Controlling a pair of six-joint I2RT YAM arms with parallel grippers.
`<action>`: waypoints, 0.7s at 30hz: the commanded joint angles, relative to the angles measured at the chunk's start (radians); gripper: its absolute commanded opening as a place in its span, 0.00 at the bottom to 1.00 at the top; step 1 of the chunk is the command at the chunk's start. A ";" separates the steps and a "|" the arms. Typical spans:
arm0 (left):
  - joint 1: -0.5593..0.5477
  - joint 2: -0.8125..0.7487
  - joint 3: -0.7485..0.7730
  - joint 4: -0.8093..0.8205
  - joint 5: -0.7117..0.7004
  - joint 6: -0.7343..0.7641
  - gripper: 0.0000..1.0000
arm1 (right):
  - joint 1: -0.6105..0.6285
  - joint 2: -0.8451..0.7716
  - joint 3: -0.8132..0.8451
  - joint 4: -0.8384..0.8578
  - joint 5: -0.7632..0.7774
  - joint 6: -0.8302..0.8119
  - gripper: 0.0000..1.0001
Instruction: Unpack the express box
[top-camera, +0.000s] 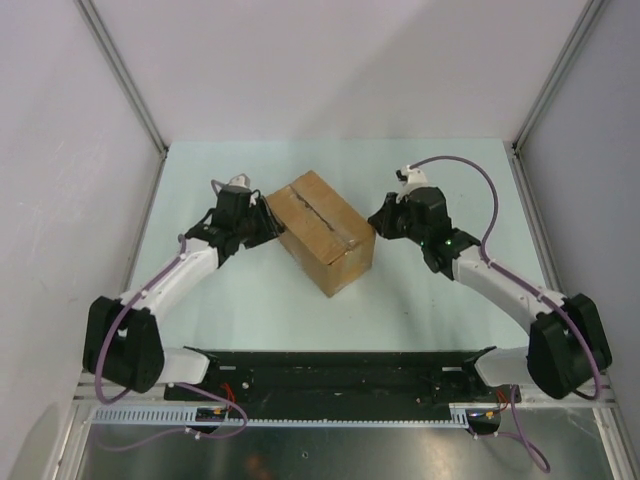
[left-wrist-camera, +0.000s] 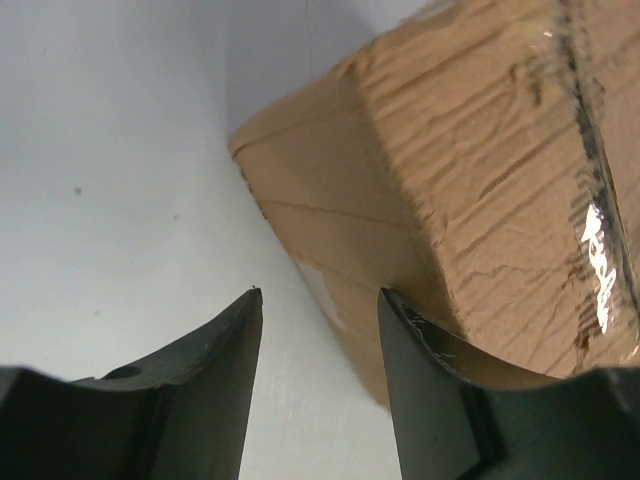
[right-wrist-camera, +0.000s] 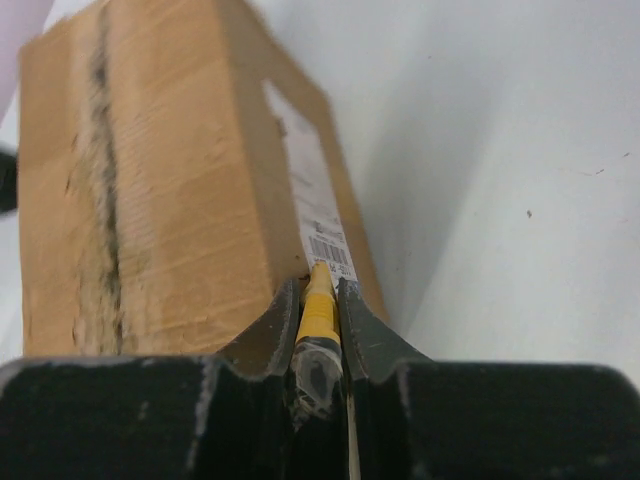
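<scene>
We find the express box (top-camera: 322, 230) skewed at the middle of the bench (top-camera: 250, 320), a little toward the far edge, seam up. At its left corner the left pincer (left-wrist-camera: 320, 300) is spread. The right pincer (right-wrist-camera: 320, 288) is pinching a yellow knife (right-wrist-camera: 318, 320), its tip at the box's top edge by the white label (right-wrist-camera: 310, 190).

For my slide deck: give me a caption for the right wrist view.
Right gripper clamps a yellow knife, its tip at the box edge beside the white label.
</scene>
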 joint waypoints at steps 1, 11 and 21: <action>0.042 0.093 0.123 0.113 0.112 0.035 0.56 | 0.134 -0.103 -0.024 -0.092 0.006 -0.040 0.00; 0.082 0.293 0.308 0.128 0.206 0.119 0.59 | 0.306 -0.092 -0.021 -0.091 0.194 -0.008 0.00; 0.167 0.048 0.180 0.113 0.192 0.195 0.87 | 0.315 -0.258 0.074 -0.197 0.278 -0.198 0.00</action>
